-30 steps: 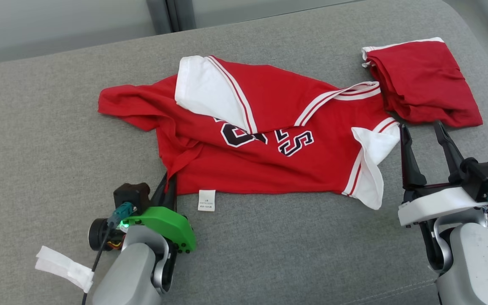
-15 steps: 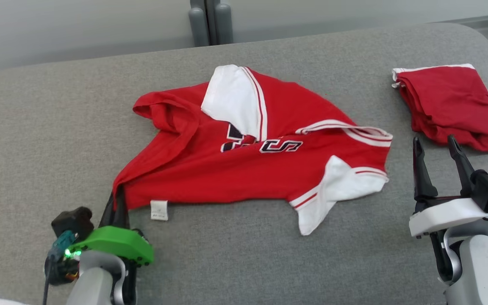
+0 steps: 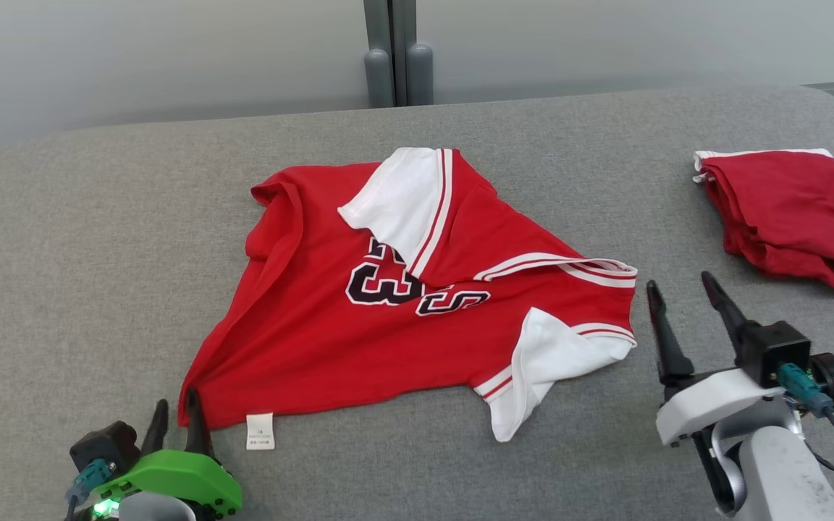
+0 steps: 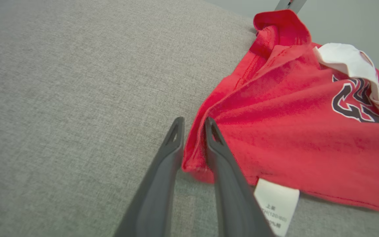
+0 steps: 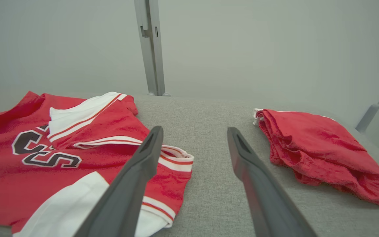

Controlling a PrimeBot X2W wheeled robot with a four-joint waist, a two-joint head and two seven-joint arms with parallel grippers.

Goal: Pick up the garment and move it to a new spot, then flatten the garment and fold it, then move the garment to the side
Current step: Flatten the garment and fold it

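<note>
A wide grey upholstered surface [image 3: 98,239] holds a red jersey [image 3: 330,347] with white sleeves, rumpled near its middle with one sleeve flipped over the chest number, so it seems set down but not yet flattened. A folded red garment [image 3: 793,210] lies well apart at the far right, probably kept clear of the work, and the right gripper [image 3: 678,279] hovers empty between the two, fingers wide apart. The left gripper [image 3: 177,399] sits at the jersey's near-left hem corner, fingers slightly apart astride the cloth without pinching, just beside a small white care label [image 3: 260,431]; the flipped sleeves would hinder folding.
</note>
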